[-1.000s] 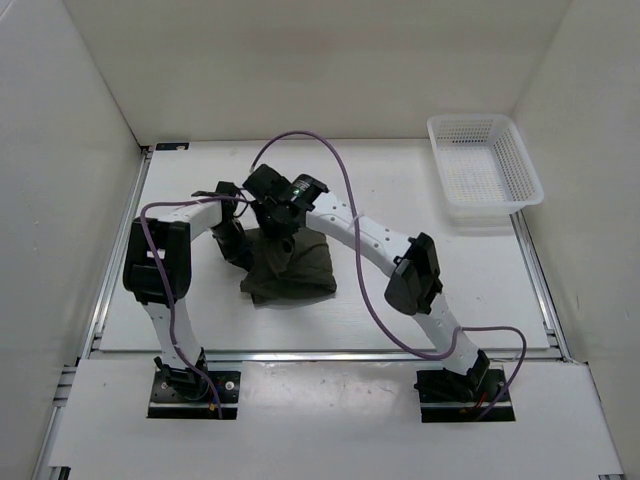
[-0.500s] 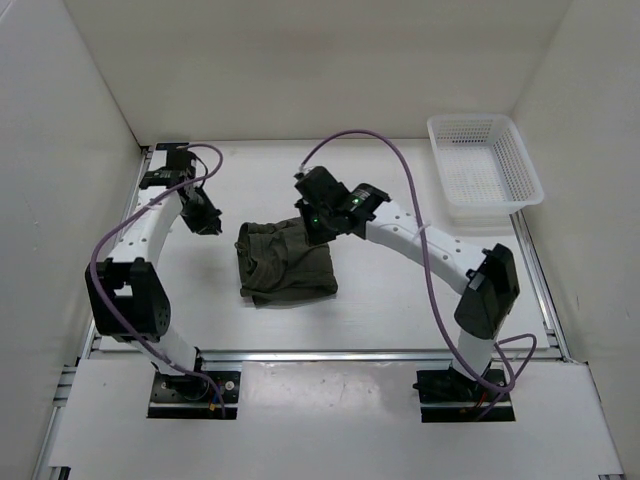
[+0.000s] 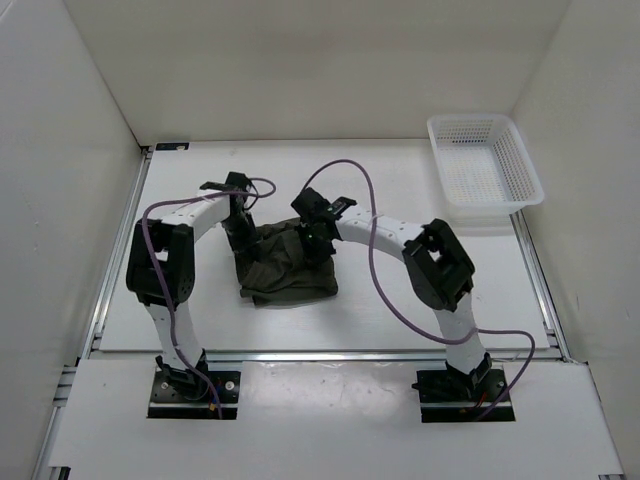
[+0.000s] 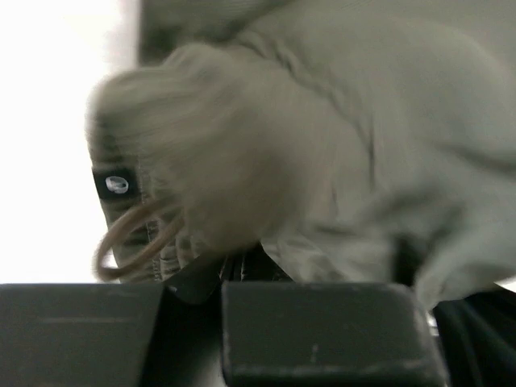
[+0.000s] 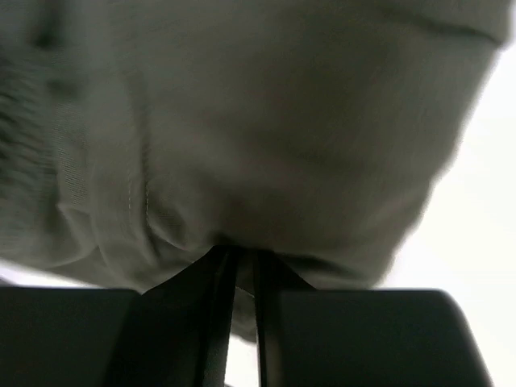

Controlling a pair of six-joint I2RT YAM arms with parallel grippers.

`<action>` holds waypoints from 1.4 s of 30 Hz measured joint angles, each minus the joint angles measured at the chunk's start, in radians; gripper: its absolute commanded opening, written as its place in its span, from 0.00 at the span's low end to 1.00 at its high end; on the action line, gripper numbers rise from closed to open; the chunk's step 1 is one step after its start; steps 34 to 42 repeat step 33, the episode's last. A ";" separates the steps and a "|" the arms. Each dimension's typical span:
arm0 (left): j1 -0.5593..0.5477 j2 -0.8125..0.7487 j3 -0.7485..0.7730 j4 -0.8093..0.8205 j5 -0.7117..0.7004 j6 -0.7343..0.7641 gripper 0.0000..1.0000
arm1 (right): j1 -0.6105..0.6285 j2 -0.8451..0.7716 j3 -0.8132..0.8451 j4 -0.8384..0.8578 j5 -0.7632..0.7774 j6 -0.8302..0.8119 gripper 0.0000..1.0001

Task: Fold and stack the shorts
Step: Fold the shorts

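The dark olive-green shorts (image 3: 290, 270) lie crumpled in the middle of the table. My left gripper (image 3: 243, 238) sits at their far left corner and my right gripper (image 3: 314, 240) at their far right corner. The left wrist view is filled by the shorts (image 4: 339, 145), with a drawstring loop (image 4: 133, 238) and an eyelet (image 4: 117, 184); my left gripper (image 4: 234, 262) is shut on a bunch of fabric. Cloth of the shorts (image 5: 266, 121) also fills the right wrist view, and my right gripper (image 5: 242, 256) pinches a fold, jaws nearly together.
A white mesh basket (image 3: 483, 165) stands at the far right corner of the table. White walls enclose the table on three sides. Purple cables loop above both arms near the shorts.
Half a second ago the left gripper was off to the far left, away from the shorts; it has returned to their left corner. The right gripper has closed on the right corner.
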 measured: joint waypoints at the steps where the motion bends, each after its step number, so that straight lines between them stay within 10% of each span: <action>1: 0.003 0.022 -0.014 0.002 -0.011 0.000 0.10 | 0.000 0.023 0.000 0.002 -0.010 0.000 0.15; 8: 0.009 0.033 -0.029 -0.002 -0.019 0.010 0.13 | -0.011 0.013 -0.040 0.020 -0.013 0.005 0.24; 10: 0.013 0.032 -0.006 -0.023 -0.024 0.024 0.24 | -0.012 -0.041 -0.056 0.000 0.023 0.008 0.66; 13: 0.022 0.020 0.070 -0.071 -0.034 0.053 0.43 | -0.012 -0.187 -0.085 -0.029 0.106 0.008 0.99; 18: 0.038 -0.080 0.263 -0.140 -0.033 0.107 0.70 | -0.044 -0.513 -0.133 -0.043 0.257 0.004 1.00; 26: 0.128 -0.409 0.326 -0.184 -0.016 0.166 0.71 | -0.285 -0.881 -0.332 -0.130 0.462 0.026 1.00; 33: 0.142 -0.767 0.088 -0.125 -0.012 0.147 0.70 | -0.449 -0.962 -0.495 -0.232 0.509 0.054 1.00; 42: 0.142 -0.767 0.088 -0.125 -0.012 0.147 0.70 | -0.449 -0.962 -0.495 -0.232 0.509 0.054 1.00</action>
